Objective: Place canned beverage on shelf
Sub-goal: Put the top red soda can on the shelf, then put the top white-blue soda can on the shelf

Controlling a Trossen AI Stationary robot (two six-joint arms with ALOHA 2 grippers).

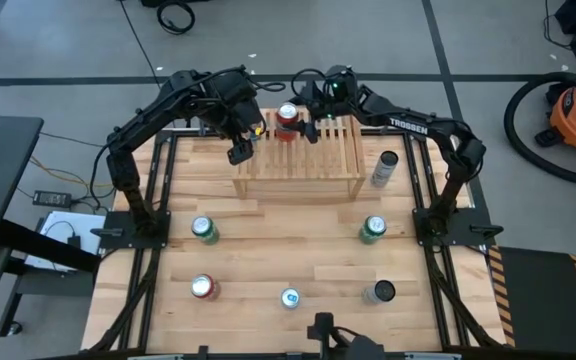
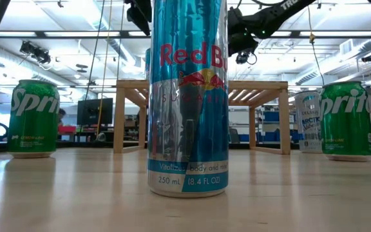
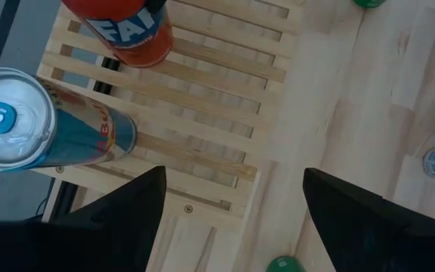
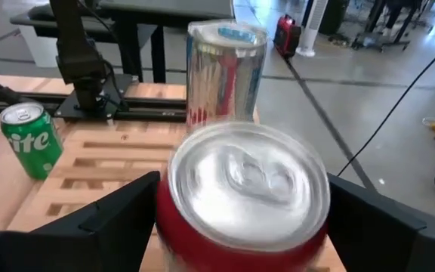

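The wooden slatted shelf (image 1: 298, 155) stands at the table's far middle. A red can (image 1: 287, 117) stands upright on its far part, silver top up (image 4: 248, 181). My right gripper (image 1: 306, 127) is open and comes in level, one finger on either side of this can. A blue-and-silver can (image 3: 44, 121) stands on the shelf beside it, toward the left end (image 4: 225, 72). My left gripper (image 3: 232, 219) hovers open over the shelf's left end (image 1: 243, 145), with nothing between its fingers. My right gripper has its fingers (image 4: 119, 219) level on either side of the red can's upper wall (image 4: 202, 242), and the can's outline fills the gap. Whether the fingers touch the can, I cannot tell. The can stands upright on the shelf's slats.
Loose cans stand on the table: green ones (image 1: 205, 229) (image 1: 372, 229), a red one (image 1: 203, 287), a blue one (image 1: 290, 297), a dark one (image 1: 379, 291) and a tall white one (image 1: 384, 168) right of the shelf.
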